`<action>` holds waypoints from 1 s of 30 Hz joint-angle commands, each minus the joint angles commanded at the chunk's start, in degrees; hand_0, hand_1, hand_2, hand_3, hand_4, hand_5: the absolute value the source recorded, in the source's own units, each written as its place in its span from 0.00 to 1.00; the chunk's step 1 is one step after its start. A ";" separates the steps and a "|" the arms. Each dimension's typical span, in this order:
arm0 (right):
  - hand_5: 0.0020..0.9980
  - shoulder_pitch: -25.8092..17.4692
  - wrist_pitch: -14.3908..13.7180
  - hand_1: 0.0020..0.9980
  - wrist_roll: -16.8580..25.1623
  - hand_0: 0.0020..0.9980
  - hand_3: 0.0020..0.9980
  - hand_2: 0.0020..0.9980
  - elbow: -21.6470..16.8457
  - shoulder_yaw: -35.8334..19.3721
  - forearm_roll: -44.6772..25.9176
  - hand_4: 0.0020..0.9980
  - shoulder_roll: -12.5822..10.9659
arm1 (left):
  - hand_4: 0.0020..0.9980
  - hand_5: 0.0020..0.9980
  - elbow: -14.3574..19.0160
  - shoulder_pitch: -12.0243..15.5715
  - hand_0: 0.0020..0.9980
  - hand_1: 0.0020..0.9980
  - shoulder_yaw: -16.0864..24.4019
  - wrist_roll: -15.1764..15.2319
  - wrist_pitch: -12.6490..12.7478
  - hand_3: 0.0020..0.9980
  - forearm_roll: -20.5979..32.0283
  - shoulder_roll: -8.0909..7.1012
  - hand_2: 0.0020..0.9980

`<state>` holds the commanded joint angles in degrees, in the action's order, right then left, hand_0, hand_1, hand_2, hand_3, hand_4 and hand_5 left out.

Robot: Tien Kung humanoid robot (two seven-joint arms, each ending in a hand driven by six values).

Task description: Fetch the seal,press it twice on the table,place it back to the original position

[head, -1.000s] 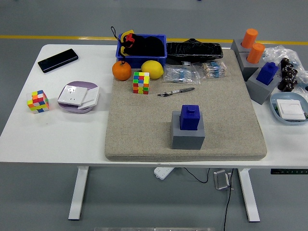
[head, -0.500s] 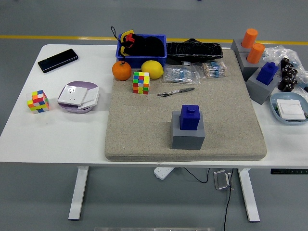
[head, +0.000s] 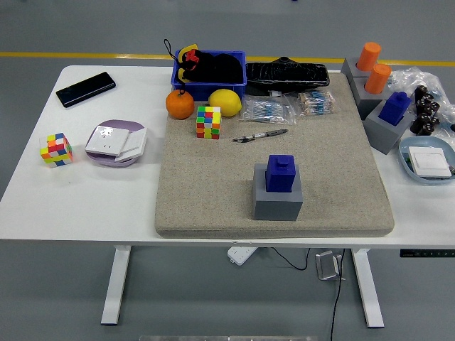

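While neither robot hand is in view, so its fingers cannot be judged, the blue seal sits upright in its grey holder on the felt mat. A second blue seal, far right, risks being fetched by mistake.

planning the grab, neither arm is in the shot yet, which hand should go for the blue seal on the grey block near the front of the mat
Right, by a small margin. The blue seal sits on its grey block slightly right of the mat's middle, near the front edge. The pen lies behind it, clear of either approach. Neither arm is visible, so this rests on position alone.
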<state>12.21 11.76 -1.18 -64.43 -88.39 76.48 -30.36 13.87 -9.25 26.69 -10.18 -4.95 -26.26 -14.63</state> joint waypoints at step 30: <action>0.76 -1.41 -0.95 0.89 1.00 0.92 0.85 0.88 -0.13 -1.67 0.46 1.00 0.93 | 0.68 0.30 0.12 0.45 0.75 0.70 -1.32 0.03 -0.07 0.75 0.11 -0.50 0.68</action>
<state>10.80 10.81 -0.19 -64.56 -90.06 76.94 -29.43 13.99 -8.79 25.37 -10.15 -5.02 -26.15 -15.13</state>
